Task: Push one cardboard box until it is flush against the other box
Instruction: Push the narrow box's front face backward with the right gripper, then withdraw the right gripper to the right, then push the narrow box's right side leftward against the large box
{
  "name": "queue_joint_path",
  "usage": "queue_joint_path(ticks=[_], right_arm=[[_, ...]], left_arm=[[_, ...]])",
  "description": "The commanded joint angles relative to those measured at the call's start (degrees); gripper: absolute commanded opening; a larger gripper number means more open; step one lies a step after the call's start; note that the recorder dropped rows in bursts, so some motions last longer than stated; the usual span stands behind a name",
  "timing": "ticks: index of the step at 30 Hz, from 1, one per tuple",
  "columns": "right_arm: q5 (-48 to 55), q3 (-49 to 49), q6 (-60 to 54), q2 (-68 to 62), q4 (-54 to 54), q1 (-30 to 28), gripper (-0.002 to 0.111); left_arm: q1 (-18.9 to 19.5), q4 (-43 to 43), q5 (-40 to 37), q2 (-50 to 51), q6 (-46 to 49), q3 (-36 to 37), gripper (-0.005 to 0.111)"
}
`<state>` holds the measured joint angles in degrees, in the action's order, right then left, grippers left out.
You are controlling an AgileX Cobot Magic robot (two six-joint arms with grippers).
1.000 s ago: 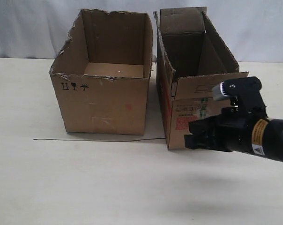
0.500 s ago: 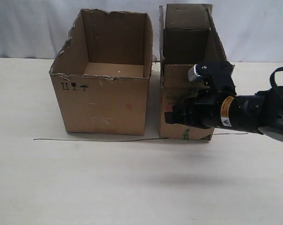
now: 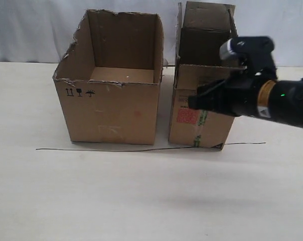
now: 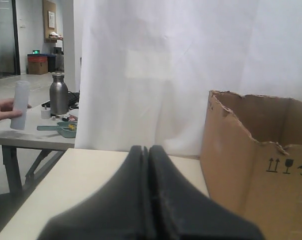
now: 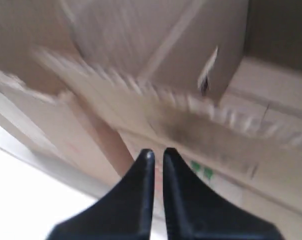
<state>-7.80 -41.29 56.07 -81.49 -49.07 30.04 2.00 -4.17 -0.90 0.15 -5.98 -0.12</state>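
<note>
Although the right gripper's black fingers stood all but closed on nothing, they hung before the upper front of the narrow, tall brown cardboard box with red print and green-striped tape; whether they touched it could not be told. That box stood just right of the wider, ragged-rimmed brown cardboard box, with a slim strip of pale table between them. Pressing low on the narrow box's outer wall, squarely toward its neighbour, would likely close the strip without tipping or twisting. The left gripper was pinched closed, empty.

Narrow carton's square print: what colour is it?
The square print is red, beside green-striped tape; best in the exterior view.
</note>
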Motion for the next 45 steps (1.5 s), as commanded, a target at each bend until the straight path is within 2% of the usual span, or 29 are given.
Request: queue_joint_path(ticks=[1,5,9,16,20,25,27,30,33,40,45], right_arm=[[1.02,2.16,0.59,13.87,-0.83,0.14,0.005],[7.80,0.98,-0.42,22.01,-0.83,-0.85,0.005],[17.16,-1.68,-3.49,21.60,-0.83,-6.67,0.005],[9.26,-2.68,-3.94,8.98,0.99,-26.71,0.005],[2.05,-4.51,-3.05,-3.29,1.87,-33.44,0.005],[-15.10,-8.58,3.23,-19.29,-0.85,-36.75,0.005],[-19.43,-11.92,10.89,-24.83,-6.59,-37.74,0.005],[-28.38,-19.85,24.96,-32.86,-20.75,-38.82,0.005],[-34.21,-27.89,33.79,-39.89,-26.47,-38.82,0.005],[-44.84,-36.57,40.57,-49.67,-26.74,-38.72,0.005],[-45.55,-36.70,40.73,-50.62,-27.45,-37.40,0.005]], left_arm=[[0.00,0.10,0.35,-0.15,-0.33,0.12,0.000],[0.00,0.10,0.35,-0.15,-0.33,0.12,0.000],[0.00,0.10,0.35,-0.15,-0.33,0.12,0.000],[0.00,0.10,0.35,-0.15,-0.33,0.12,0.000],[0.00,0.10,0.49,-0.15,-0.33,0.12,0.000],[0.00,0.10,0.49,-0.15,-0.33,0.12,0.000],[0.00,0.10,0.49,-0.15,-0.33,0.12,0.000],[0.00,0.10,0.49,-0.15,-0.33,0.12,0.000],[0.00,0.10,0.49,-0.15,-0.33,0.12,0.000],[0.00,0.10,0.49,-0.15,-0.33,0.12,0.000],[0.00,0.10,0.49,-0.15,-0.33,0.12,0.000]])
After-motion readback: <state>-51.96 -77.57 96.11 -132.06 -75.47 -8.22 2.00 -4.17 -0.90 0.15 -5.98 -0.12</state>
